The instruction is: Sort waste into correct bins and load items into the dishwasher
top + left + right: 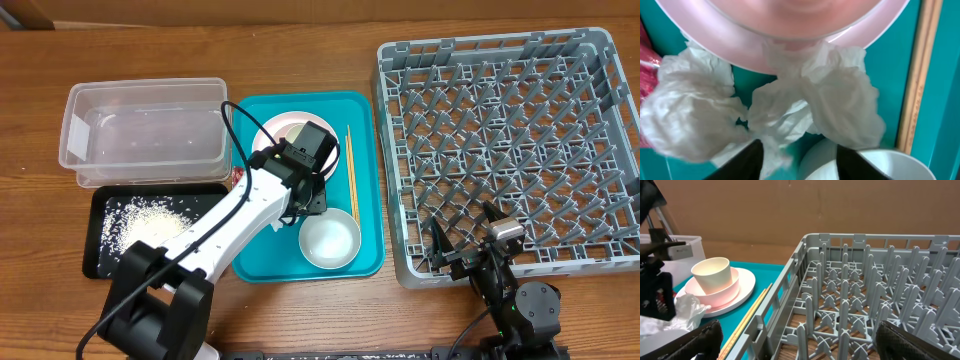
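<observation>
Hovering over the middle of the teal serving tray (368, 200), the left pincer (797, 156) has its two dark fingers (746, 162) spread apart, and a tongue of the crumpled white paper napkins (840, 107) reaches down between them. The wrist view is blurred, so I cannot tell whether the tips touch the paper. The napkins form two puffy, creased lumps side by side on the tray floor, their upper edges tucked against the rim of the pale pink plate (790, 30).

The plate sits at the tray's far end. On it stands the pinkish bowl (715, 294), with the small white cup (711, 272) nested upright inside. A red shiny snack wrapper (646, 70) lies at the tray's left edge, beside the left napkin lump. The wooden chopsticks (350, 165) lie together along the tray's right side, parallel to its rim. The white bowl (329, 240) sits upright in the tray's near-right part.

On the table left of the tray are the clear plastic tub (145, 130), toward the far side, and the black tray (100, 260), toward the near side, with loose white rice (150, 225) scattered in it. The grey dish rack (510, 150) stands just right of the tray. The right pincer (800, 349) hangs to the right of the tray's near-right corner, with its fingers wide apart and holding nothing.
</observation>
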`<action>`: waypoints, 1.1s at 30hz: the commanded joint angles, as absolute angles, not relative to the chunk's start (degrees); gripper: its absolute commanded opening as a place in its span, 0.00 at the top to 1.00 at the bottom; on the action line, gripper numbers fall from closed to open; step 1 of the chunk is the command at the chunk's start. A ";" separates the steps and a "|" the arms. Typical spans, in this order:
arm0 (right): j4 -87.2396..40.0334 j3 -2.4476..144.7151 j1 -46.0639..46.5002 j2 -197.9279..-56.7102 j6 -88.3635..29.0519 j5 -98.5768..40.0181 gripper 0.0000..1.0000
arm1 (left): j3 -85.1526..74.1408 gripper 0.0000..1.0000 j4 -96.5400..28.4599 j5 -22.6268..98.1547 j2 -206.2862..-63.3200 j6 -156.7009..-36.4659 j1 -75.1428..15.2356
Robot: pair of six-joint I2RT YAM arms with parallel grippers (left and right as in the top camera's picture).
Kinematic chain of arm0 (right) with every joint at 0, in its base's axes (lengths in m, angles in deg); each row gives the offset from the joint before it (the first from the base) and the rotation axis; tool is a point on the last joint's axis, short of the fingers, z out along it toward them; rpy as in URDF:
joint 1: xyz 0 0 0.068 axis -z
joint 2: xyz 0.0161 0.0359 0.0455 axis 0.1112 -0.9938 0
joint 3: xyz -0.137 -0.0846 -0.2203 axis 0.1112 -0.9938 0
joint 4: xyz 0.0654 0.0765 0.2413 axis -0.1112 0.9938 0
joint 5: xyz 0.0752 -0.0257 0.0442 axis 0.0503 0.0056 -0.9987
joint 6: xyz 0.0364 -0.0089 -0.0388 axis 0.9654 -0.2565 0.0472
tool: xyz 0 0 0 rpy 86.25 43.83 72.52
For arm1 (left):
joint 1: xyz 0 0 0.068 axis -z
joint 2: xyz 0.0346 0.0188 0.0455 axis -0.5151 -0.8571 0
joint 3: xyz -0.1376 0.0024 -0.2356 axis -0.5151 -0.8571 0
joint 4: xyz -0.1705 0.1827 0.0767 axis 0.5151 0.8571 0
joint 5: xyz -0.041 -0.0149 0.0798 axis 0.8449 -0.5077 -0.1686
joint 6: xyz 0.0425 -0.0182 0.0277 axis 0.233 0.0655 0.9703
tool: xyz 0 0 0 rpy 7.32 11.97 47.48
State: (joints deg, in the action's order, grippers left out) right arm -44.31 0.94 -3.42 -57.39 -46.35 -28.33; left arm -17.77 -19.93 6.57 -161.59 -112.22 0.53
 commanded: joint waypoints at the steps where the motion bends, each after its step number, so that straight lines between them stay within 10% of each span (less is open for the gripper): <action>1: -44.42 0.96 -3.62 -56.71 -46.40 -28.37 0.00 | -16.65 0.43 -20.41 6.57 -163.73 -111.48 0.70; 10: -44.42 0.96 -3.62 -56.71 -46.40 -28.37 0.00 | -16.65 0.31 -20.98 5.31 -167.01 -111.06 0.70; 33: -44.44 0.96 -3.62 -56.71 -46.40 -28.37 0.00 | -9.86 0.37 -10.93 3.75 -161.02 -108.31 0.61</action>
